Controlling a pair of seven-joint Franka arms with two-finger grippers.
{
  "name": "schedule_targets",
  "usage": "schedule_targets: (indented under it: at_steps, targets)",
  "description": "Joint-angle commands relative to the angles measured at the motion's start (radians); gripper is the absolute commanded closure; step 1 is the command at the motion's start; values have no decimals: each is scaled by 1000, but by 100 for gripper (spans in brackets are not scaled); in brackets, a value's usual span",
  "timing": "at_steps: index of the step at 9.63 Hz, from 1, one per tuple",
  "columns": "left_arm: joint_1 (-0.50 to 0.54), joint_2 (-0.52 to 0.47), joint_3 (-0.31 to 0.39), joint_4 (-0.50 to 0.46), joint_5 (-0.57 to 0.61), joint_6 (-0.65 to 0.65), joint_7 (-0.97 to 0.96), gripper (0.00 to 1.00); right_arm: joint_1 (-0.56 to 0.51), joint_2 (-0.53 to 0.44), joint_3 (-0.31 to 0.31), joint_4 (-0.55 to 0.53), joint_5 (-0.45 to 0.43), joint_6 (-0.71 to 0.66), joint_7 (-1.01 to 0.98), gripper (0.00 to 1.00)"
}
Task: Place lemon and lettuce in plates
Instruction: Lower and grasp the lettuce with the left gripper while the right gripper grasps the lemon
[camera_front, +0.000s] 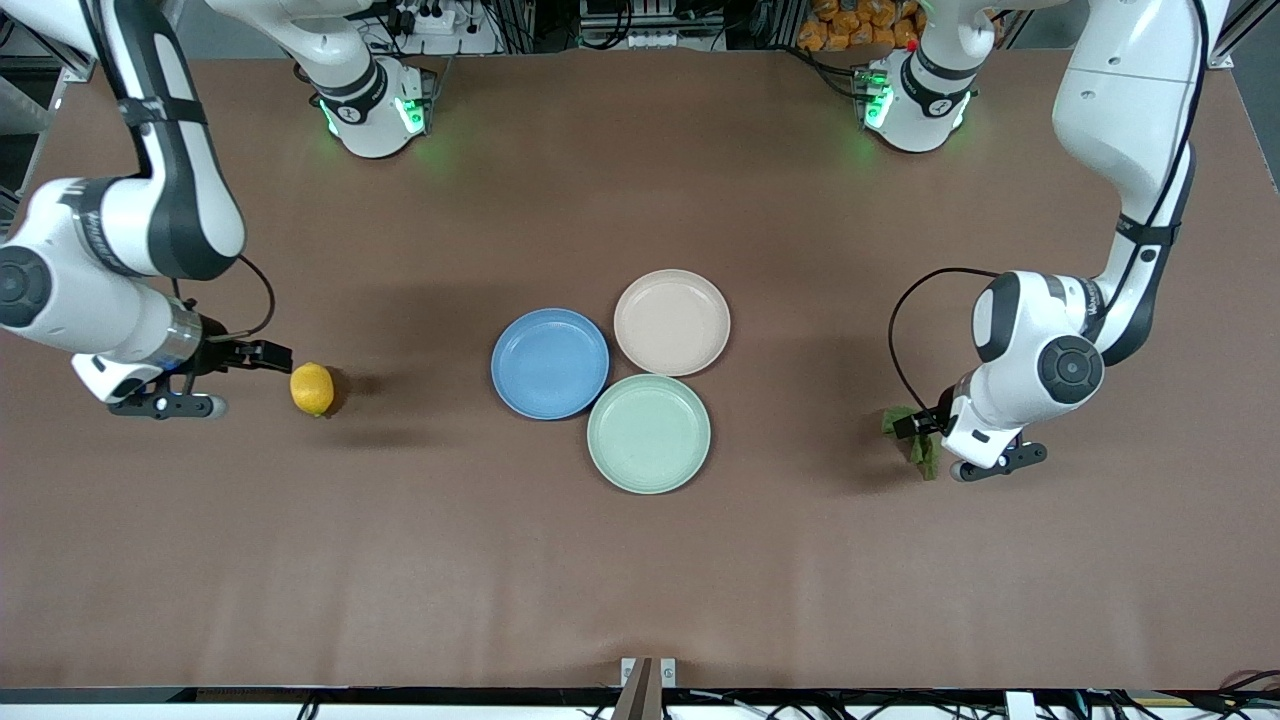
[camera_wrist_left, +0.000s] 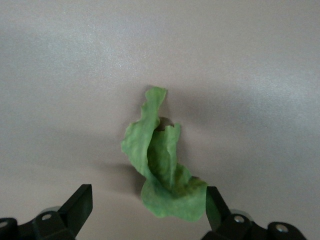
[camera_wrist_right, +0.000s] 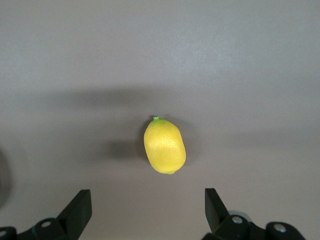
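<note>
The left pincer (camera_wrist_left: 149, 210) hangs open over the wrinkly green lettuce leaf (camera_wrist_left: 162, 167); the right pincer (camera_wrist_right: 148, 212) gapes beside the oval yellow lemon (camera_wrist_right: 164, 145).

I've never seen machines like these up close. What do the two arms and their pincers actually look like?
Both arms are glossy white with rounded shells, dark grey joint sections and round black caps. A thin black cable loops beside each wrist. Their bases glow green. The left gripper and right gripper each end in two flat black fingers.
</note>
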Motion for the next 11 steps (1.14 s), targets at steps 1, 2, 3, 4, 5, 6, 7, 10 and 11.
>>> schedule_targets:
  at_steps: [1,2,3,4,5,6,7,10,11]
  targets:
    - [-5,40,0,35,21,10,-40,0,-3,0,2,-74,-8,92,0,0]
    - [-9,51,0,36,21,10,-64,0,-5,17,2,-93,-8,132,-1,0]
    - [-11,60,0,36,21,10,-71,0,-5,31,2,-105,-8,164,-1,0]
    - [-11,71,1,37,21,10,-71,0,-7,41,2,-119,-8,196,-9,0]
    - [-11,74,1,40,24,10,-69,0,-8,60,2,-125,-8,225,-10,0]
    - [-17,83,3,48,38,11,-66,1,-10,69,2,-145,-8,270,-24,0]
    - [-28,86,3,52,78,10,-74,85,-11,77,2,-175,-8,325,-29,0]
    - [-25,83,1,54,104,10,-74,100,-11,110,1,-197,-8,390,-29,0]
    - [-25,82,1,53,106,10,-74,100,-13,124,1,-199,-8,410,-30,0]
